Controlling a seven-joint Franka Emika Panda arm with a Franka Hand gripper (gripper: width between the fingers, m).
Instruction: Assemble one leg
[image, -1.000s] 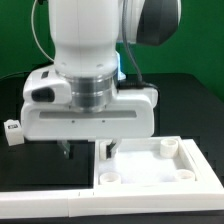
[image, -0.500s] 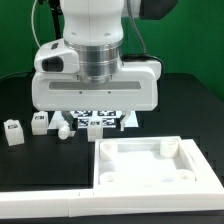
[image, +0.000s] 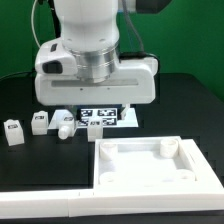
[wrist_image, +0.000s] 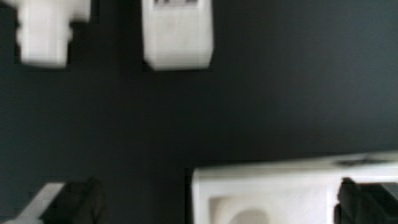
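Observation:
Several small white legs lie on the black table at the exterior view's left: one (image: 12, 132), one (image: 40, 123), one (image: 63, 122) and one (image: 95, 128) in front of the marker board. Two legs, one (wrist_image: 48, 35) and another (wrist_image: 178, 35), show in the wrist view. My gripper (wrist_image: 217, 205) is open and empty, with dark fingertips (wrist_image: 71, 205) wide apart, high above the table. One fingertip hangs over a corner of the tray-like piece. In the exterior view the white hand (image: 95, 85) partly hides the fingers.
The big flat white rimmed tray-like piece (image: 150, 178) lies at the front right, and its corner shows in the wrist view (wrist_image: 285, 190). The marker board (image: 108, 114) lies behind the legs under the hand. A white strip (image: 45, 200) runs along the front.
The hand has risen from just above the tray-like piece's left corner and shifted slightly to the exterior view's right. Most of the legs and the marker board, hidden before, now show. The gripper holds nothing.

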